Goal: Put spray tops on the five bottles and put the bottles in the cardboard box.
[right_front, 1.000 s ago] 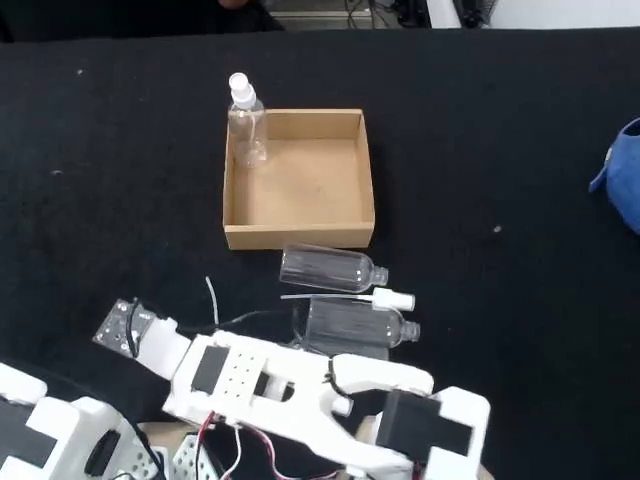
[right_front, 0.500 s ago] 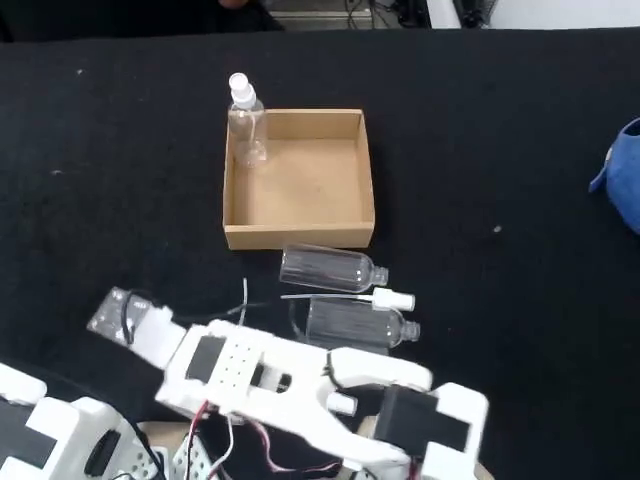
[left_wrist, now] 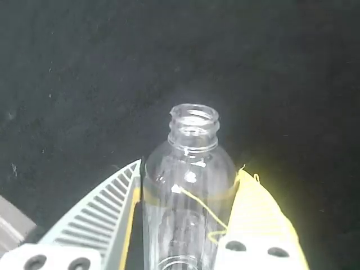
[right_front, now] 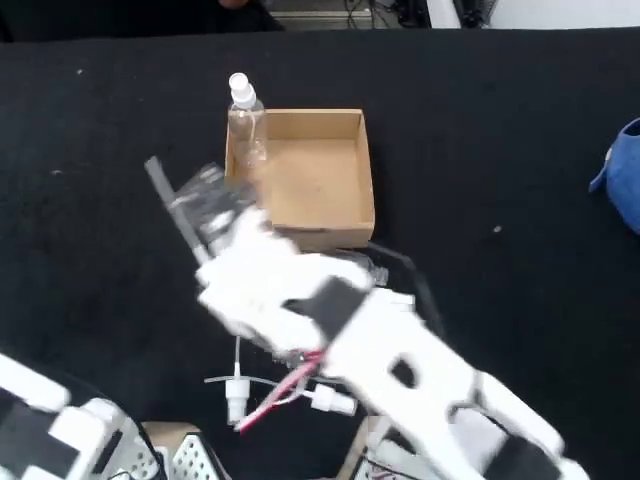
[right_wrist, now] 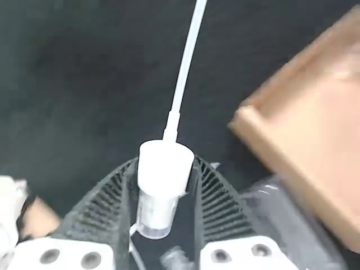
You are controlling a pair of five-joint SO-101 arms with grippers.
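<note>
White right arm outstretched by cardboard box, fingers gripping spray top; left fingers gripping bottle.

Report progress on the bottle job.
Done: one capped bottle stands in the cardboard box. In hand: left gripper holds an uncapped bottle, right gripper a spray top. Left: capping it, boxing it, and the rest; loose spray tops lie on the table.

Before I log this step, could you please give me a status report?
Left jaws shut on uncapped bottle. Right jaws shut on spray top, beside cardboard box. One capped bottle stands in box. No obstruction seen.
</note>
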